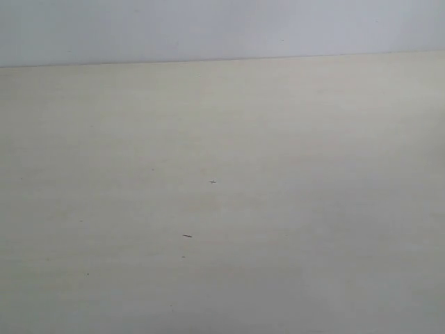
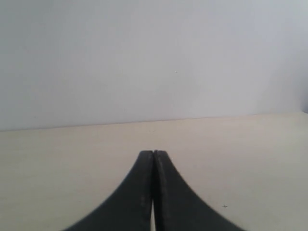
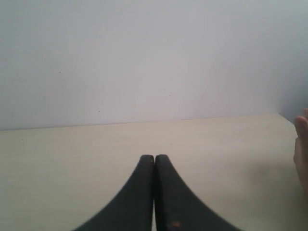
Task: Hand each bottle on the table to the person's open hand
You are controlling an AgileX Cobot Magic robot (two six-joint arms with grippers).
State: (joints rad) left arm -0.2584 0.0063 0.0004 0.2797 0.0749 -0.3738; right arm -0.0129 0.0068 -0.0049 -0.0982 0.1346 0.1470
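1. The left claw [image 2: 153,153] is clamped shut over the pale cream worktop [image 2: 250,159]. Its two black fingers [image 2: 142,187] meet tip to tip, with no gap and nothing held between them.
2. The right claw [image 3: 154,157] is closed just as tightly and is also empty. Its black fingers [image 3: 166,192] touch along their inner edges, and a small orange-brown fleck shows low on one of them.
3. A bare, light-skinned hand [image 3: 302,144] shows in the right wrist view, well apart from the right claw, at the side edge of the worktop. Only a sliver of fingers is in frame, so I cannot tell whether the palm is open.
4. Ahead of both claws the worktop runs flat and bare to its far edge, where it meets a plain grey-white wall [image 1: 208,28].
5. In the exterior view the worktop fills most of the frame, with faint grain across it.
6. Near the middle of the worktop sits a tiny dark speck [image 1: 213,181]. A short dark dash [image 1: 187,236] lies closer to the camera, and a few fainter dots are scattered towards the left.
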